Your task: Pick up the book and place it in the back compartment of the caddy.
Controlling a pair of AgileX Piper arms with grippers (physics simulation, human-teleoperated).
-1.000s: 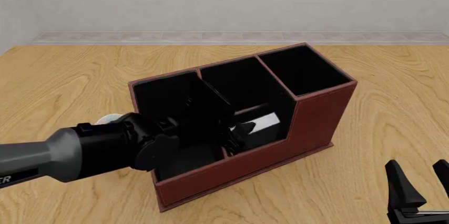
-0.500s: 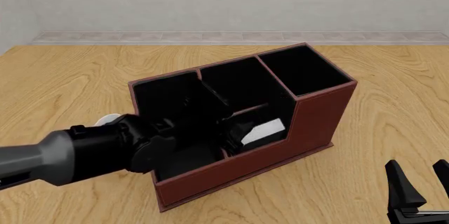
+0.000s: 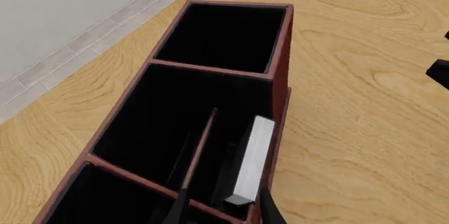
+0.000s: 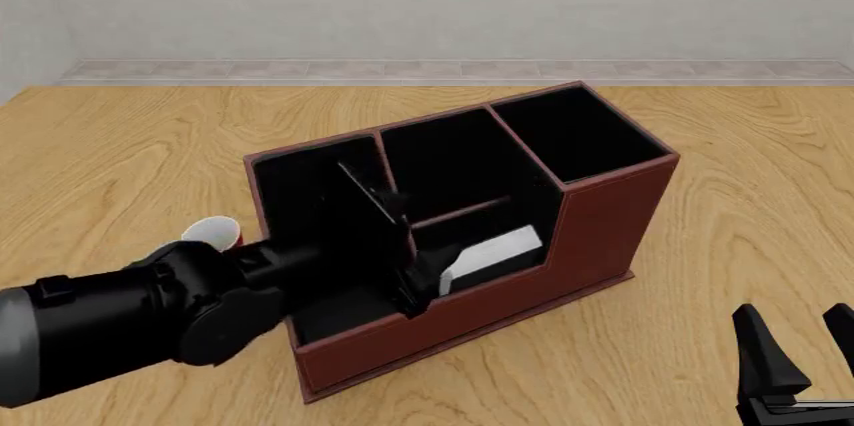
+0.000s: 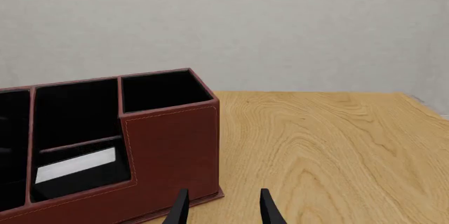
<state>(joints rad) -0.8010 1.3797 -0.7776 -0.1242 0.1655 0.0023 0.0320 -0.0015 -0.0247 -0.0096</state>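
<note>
The reddish-brown caddy (image 4: 607, 216) stands mid-table. The book (image 4: 494, 249) rests inside its low-walled back compartment (image 4: 525, 211), white page edges showing, just this side of the thin crossbar (image 4: 461, 210). My left gripper (image 4: 400, 246) hovers open over the compartment's left end, fingers clear of the book. In the left wrist view the book (image 3: 251, 161) stands in the pocket ahead of the spread left gripper (image 3: 224, 212). My right gripper (image 4: 798, 346) is open and empty at the table's near right. The right wrist view shows the book (image 5: 75, 165) behind the low wall.
A red-and-white mug (image 4: 211, 233) peeks out behind my left arm, left of the caddy. The caddy's tall end section (image 4: 574, 131) and far long section are black-lined. The wall and skirting run along the table's far edge.
My left gripper has opened but is still over the pocket beside the book. The book stays in the pocket where it was let go. The right arm has not moved.
</note>
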